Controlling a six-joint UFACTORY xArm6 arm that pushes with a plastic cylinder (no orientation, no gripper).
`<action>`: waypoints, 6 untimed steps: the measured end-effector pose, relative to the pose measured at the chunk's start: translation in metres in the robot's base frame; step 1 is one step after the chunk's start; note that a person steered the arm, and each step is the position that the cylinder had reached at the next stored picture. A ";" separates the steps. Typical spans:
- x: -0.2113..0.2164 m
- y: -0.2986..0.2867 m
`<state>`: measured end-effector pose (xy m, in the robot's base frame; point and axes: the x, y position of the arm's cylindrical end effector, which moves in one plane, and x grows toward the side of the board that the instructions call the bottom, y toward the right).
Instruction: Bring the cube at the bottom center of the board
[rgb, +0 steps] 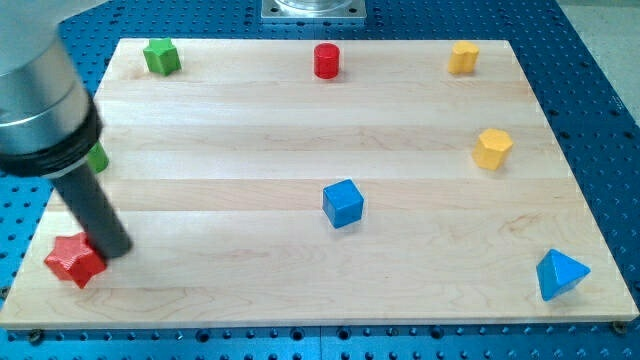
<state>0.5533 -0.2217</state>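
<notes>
Care matters: with no fingers to open or close, we swing our tip (117, 247), now touching the red star (75, 260), rightward beyond the blue cube (343, 203), then push it toward the board's (300, 110) bottom centre.

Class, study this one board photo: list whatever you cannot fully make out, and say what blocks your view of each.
- Green block, view's left edge: mostly hidden behind the arm, so its shape is unclear.
- My tip: beside the red star; whether they touch cannot be told.
- Arm's upper part: cut off by the view's top-left corner.
- Grey mount, view's top: cropped by the edge.
</notes>
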 end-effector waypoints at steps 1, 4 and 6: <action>-0.033 0.041; -0.060 0.275; -0.049 0.196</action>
<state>0.5042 -0.0255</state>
